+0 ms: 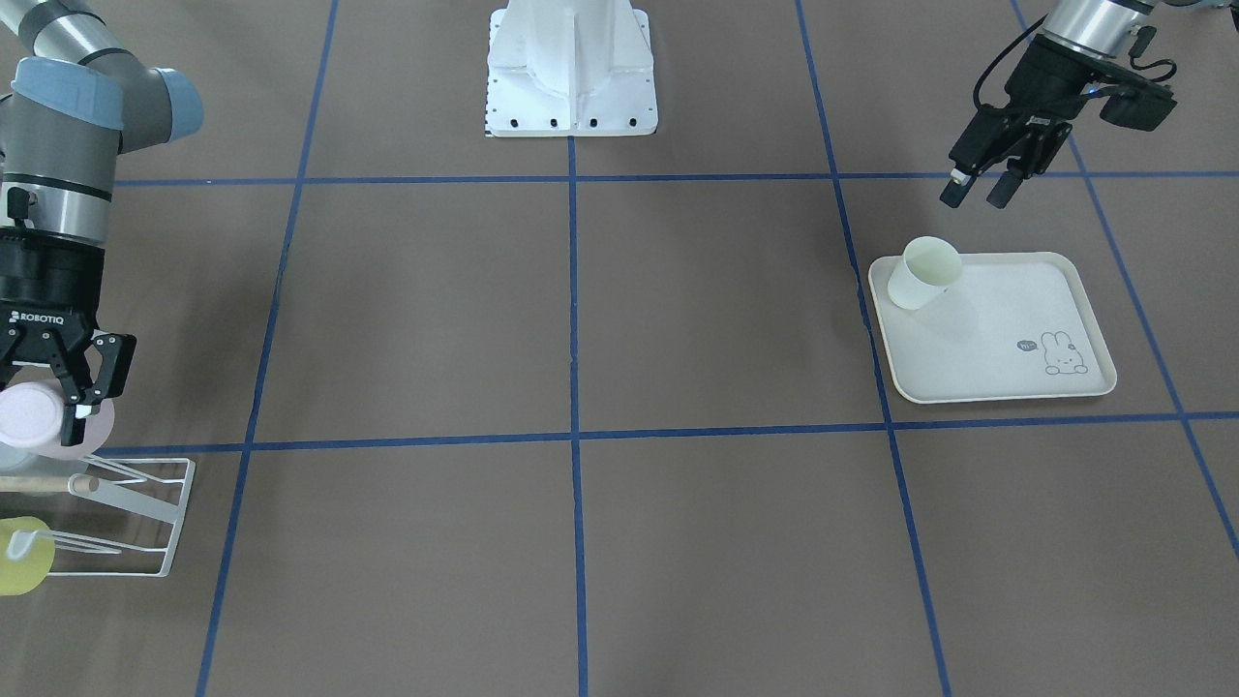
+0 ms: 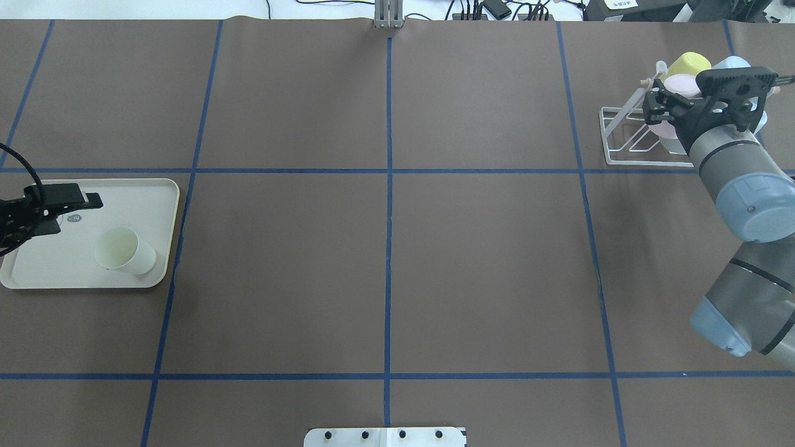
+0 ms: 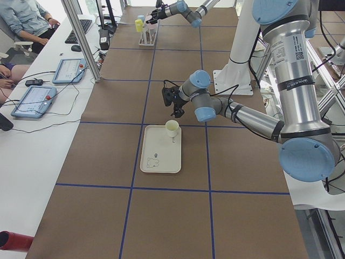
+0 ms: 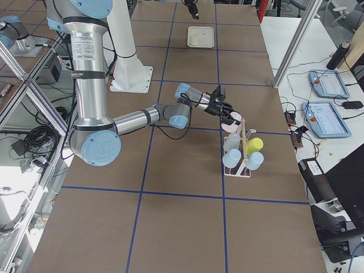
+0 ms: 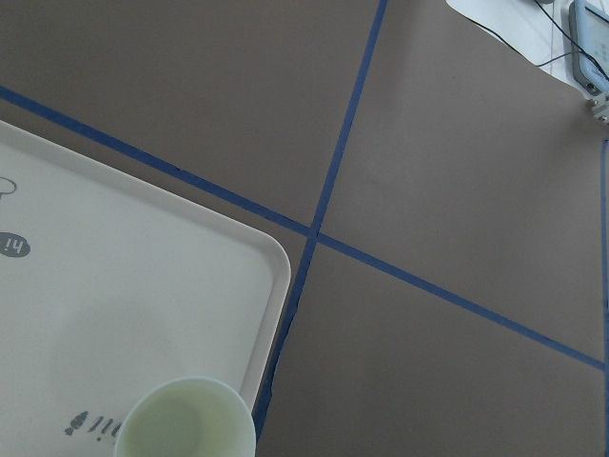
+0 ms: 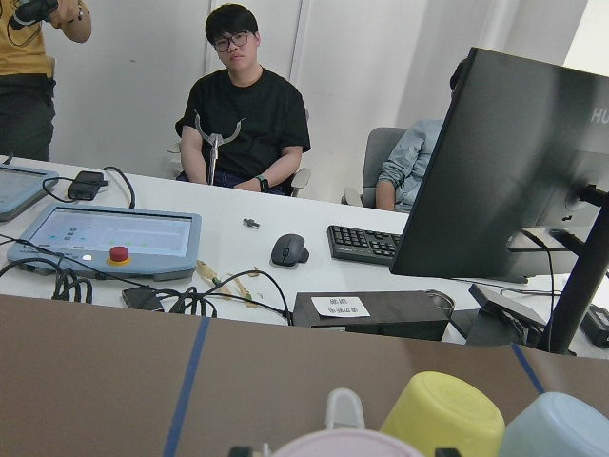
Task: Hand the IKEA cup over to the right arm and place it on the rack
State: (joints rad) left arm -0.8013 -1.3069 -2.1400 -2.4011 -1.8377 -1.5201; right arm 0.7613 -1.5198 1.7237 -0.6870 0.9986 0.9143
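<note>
1. while the right gripper (image 1: 53,392) hangs at the left edge of the front-facing view, its fingers sit either side of the pink cup (image 1: 34,418), right above the white wire rack (image 1: 145,518). clamped or let go? can't tell from here. a yellow cup (image 1: 24,560) hangs lower on the rack. across the table, the left gripper (image 1: 980,192) is spread apart with nothing in it. it hovers near the cream tray (image 1: 1007,329), where a pale green cup (image 1: 924,274) stands mouth up in one corner.
2. overhead now: the pink cup sits at the rack's top, between the right gripper and the yellow cup, with a light blue cup (image 2: 733,62) just beside them. the left gripper is over the tray, apart from the pale green cup.
3. exterior left: the near arm's gripper is above the pale green cup, not touching it.
4. exterior right: the near arm reaches to the rack's top, and the pink cup is at its fingertips beside the level wooden rod (image 4: 244,136).
5. left wrist: the pale green cup's open mouth shows at the bottom edge, in the tray's corner.
6. right wrist: the pink cup's curved edge lies along the bottom, with a dark fingertip just outside each side. gripping or free, can't tell. the yellow and light blue cups sit to its right.
</note>
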